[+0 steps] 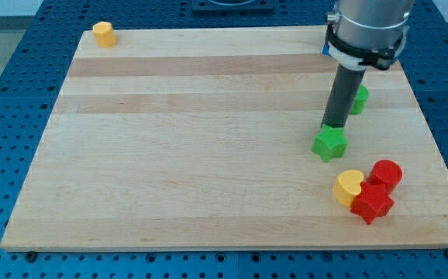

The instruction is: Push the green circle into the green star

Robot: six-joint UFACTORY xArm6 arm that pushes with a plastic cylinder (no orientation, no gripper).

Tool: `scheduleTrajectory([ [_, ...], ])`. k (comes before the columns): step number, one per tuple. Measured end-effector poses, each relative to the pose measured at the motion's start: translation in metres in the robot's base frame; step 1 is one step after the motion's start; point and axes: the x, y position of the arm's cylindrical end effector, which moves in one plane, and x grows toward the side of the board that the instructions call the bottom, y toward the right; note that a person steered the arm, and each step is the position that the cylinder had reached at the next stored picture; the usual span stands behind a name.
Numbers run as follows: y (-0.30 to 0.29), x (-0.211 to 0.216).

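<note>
Pale wood makes up the board (208, 139), its planks running across the view in bands of slightly different tone, lying on a blue perforated table (22, 116) whose rows of small holes show on all sides. My arm has no jaws and nothing to clench; it ends in a dark rod below a grey cylindrical housing (367, 27) ringed by a black-and-white collar, and it grasps nothing. My tip (333, 125) comes down at the top edge of the green star (330, 143), touching it or just short of it; I cannot tell which. The green circle (359, 98) sits at about one o'clock from the star, near it but apart, partly hidden behind the rod so only its right side shows. At about four o'clock from the star lies a tight cluster: a yellow heart (349, 187), a red star (371, 203) and a red cylinder (386, 174), each touching its neighbours. A small sliver of a blue block (325, 48) peeks out beside the housing at the board's top edge; its shape cannot be made out. Far off at ten o'clock, in the board's top-left corner, stands a yellow block (104, 34).
</note>
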Motion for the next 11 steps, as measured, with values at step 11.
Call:
scheduleTrajectory([
  [11,0.055,-0.043],
])
